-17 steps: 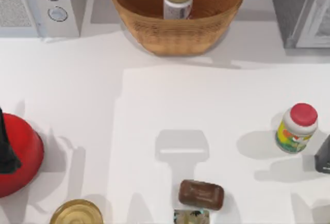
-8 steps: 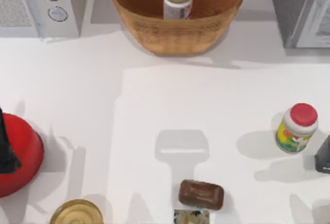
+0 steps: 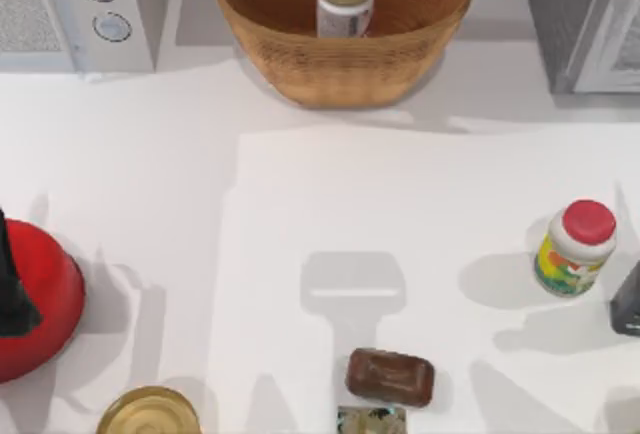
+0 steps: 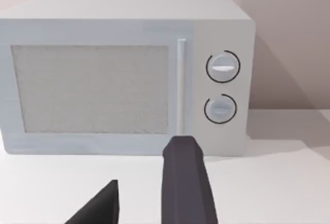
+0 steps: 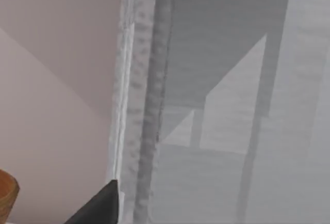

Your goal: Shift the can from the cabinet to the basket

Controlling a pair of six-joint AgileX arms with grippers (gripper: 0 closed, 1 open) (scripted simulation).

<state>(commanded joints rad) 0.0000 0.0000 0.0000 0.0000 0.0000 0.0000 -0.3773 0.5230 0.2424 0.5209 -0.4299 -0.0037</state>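
Observation:
The can (image 3: 345,2), with its gold top and white label, stands upright inside the wicker basket (image 3: 300,59) at the back middle of the table. The grey cabinet (image 3: 575,14) is at the back right, and its pale door panel (image 5: 232,110) appears close up in the right wrist view. My right gripper (image 3: 628,299) is at the table's right edge, far from the can; one dark finger (image 5: 100,206) sits well off centre, so it is open and empty. My left gripper (image 4: 147,175) is parked at the left, open, facing the appliance.
A light grey appliance with two dials (image 3: 100,4) stands at the back left. A red-capped bottle (image 3: 575,249) is at the right and a red round object (image 3: 45,299) at the left. A gold-topped tin (image 3: 150,412) and a brown block (image 3: 390,376) lie near the front edge.
The right gripper's shadows at the front right have shifted. The can, the basket and the left arm are unchanged.

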